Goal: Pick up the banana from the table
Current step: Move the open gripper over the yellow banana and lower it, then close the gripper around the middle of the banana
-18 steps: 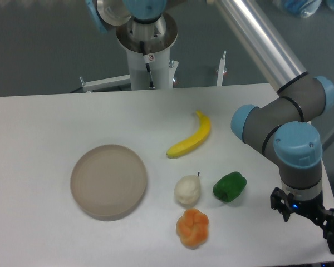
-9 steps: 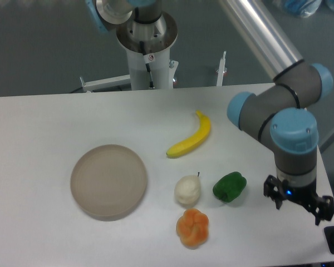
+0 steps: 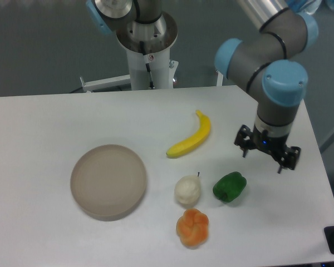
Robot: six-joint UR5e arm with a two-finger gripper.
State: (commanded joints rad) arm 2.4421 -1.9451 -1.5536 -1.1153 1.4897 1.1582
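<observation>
The banana (image 3: 191,138) is slim, curved and bright yellow. It lies flat on the white table (image 3: 44,122), right of centre, with its stem tip pointing to the far side. My gripper (image 3: 263,159) hangs over the table to the right of the banana, well apart from it and beyond and to the right of the green pepper. Its two fingers point down with a gap between them, open and empty.
A round beige plate (image 3: 108,181) sits left of centre. A whitish pear (image 3: 187,190), a green pepper (image 3: 229,186) and an orange fruit (image 3: 192,227) lie in a cluster in front of the banana. The robot's base column (image 3: 147,50) stands behind the table's far edge.
The gripper has come away from the table's front right corner and moved left and toward the far side, closer to the banana. The fruits and plate have not moved.
</observation>
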